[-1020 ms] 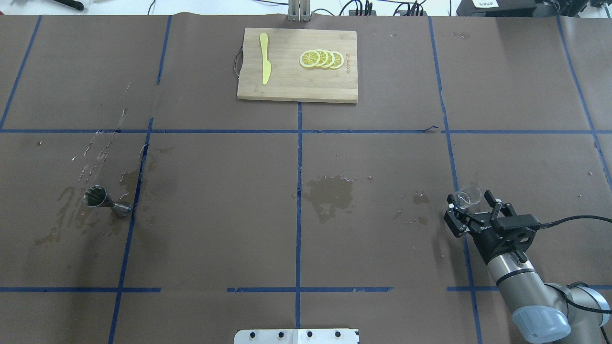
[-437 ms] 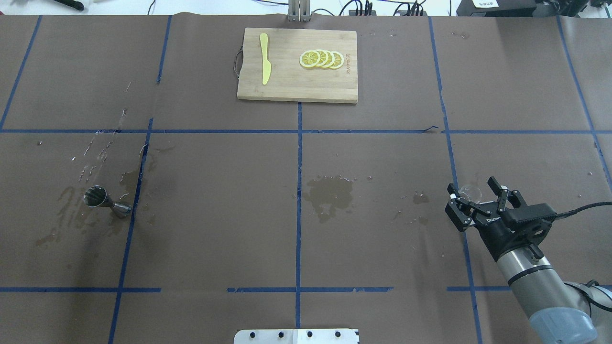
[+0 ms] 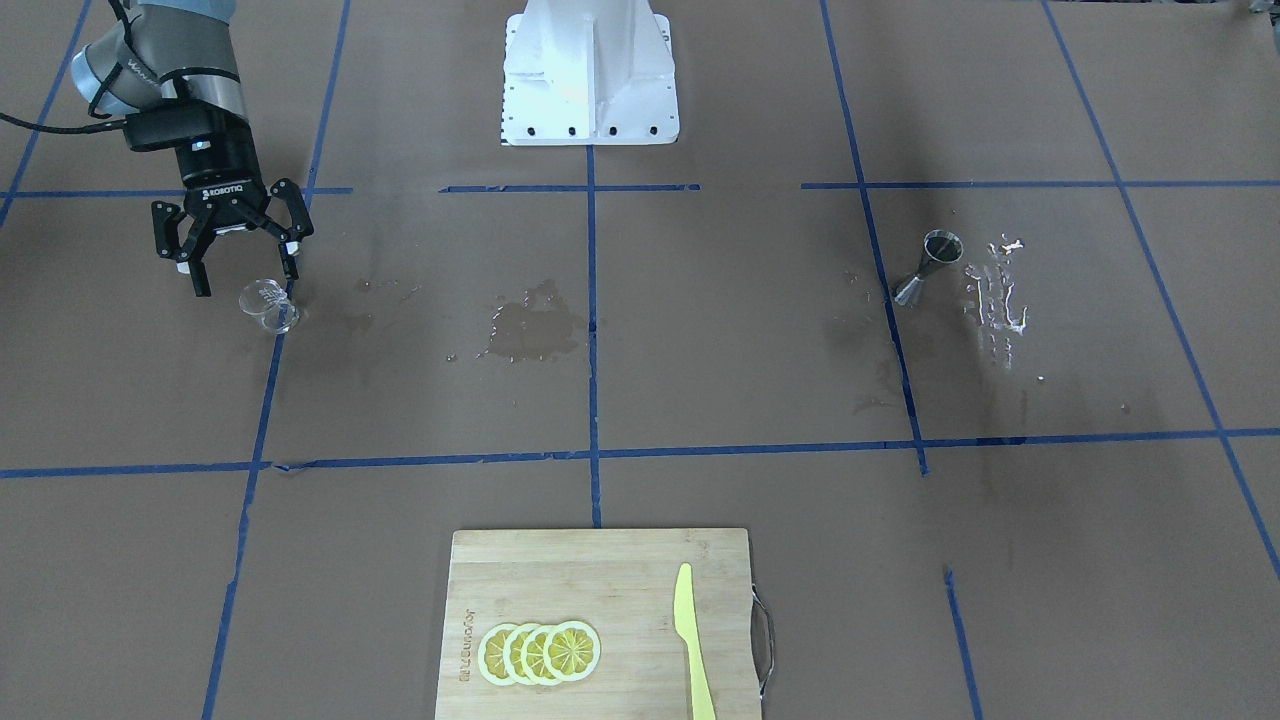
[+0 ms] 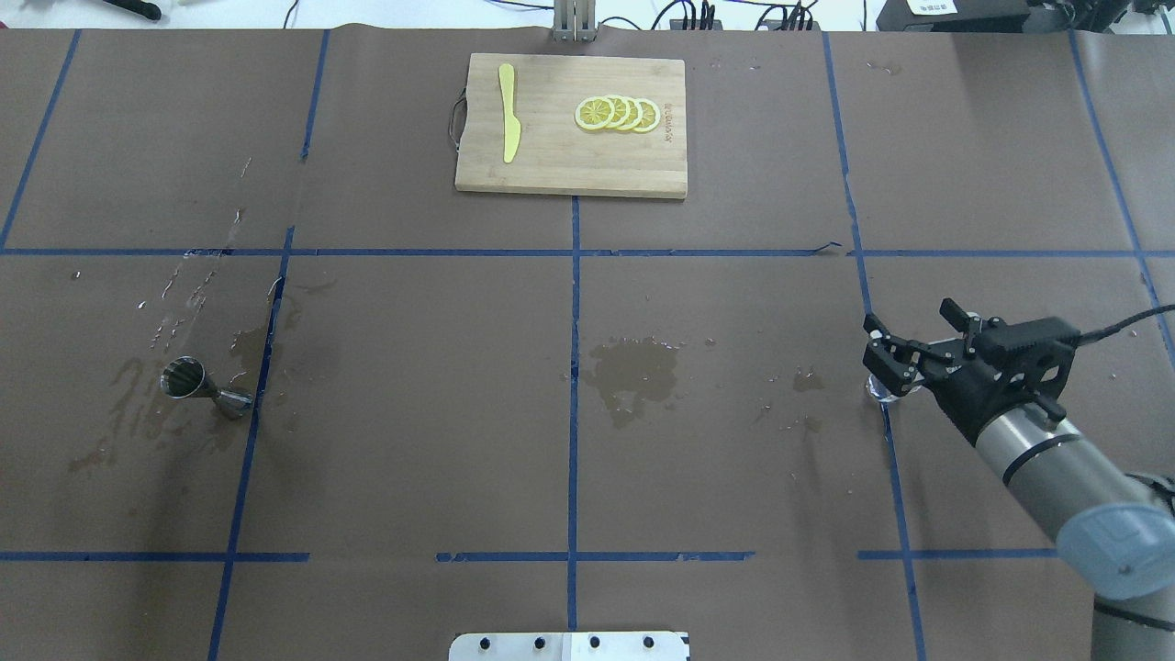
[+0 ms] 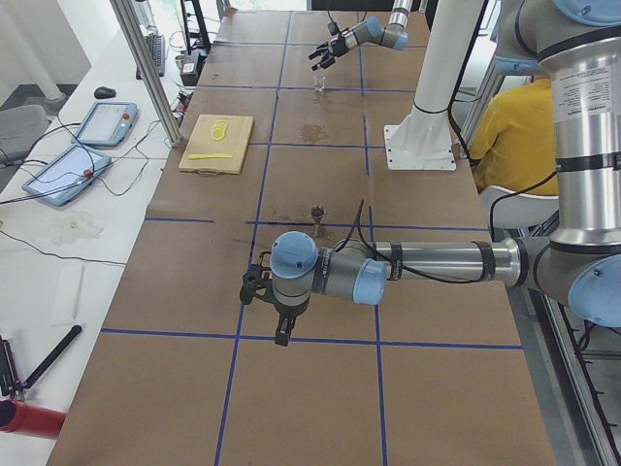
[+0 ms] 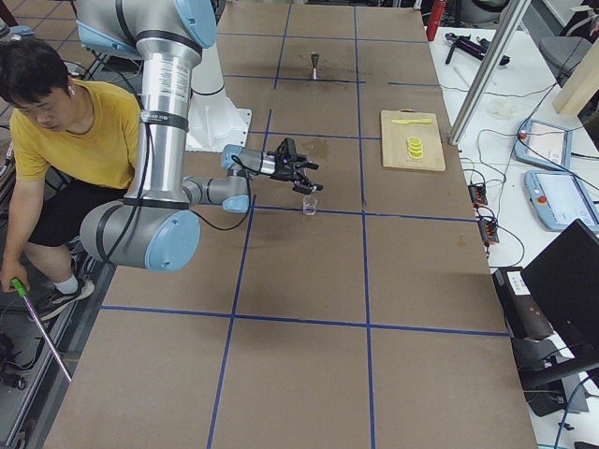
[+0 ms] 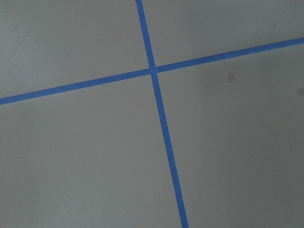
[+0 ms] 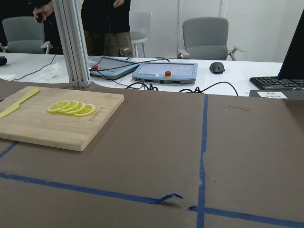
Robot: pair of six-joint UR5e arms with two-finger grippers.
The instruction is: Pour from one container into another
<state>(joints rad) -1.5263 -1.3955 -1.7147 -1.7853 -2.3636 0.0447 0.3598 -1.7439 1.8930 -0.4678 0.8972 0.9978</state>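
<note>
Just below the wide-open, empty right claw stands one glass cup; one jigger stands well apart.

Left wrist feed, as I see it: flat grey-brown table covering fills the view. 2 blue tape lines meet at a crossing in the upper middle. Steep tape line runs top to bottom; shallow tape line rises toward the right. 1 dark spot right of the crossing, 1 fainter spot at the right edge.
</note>
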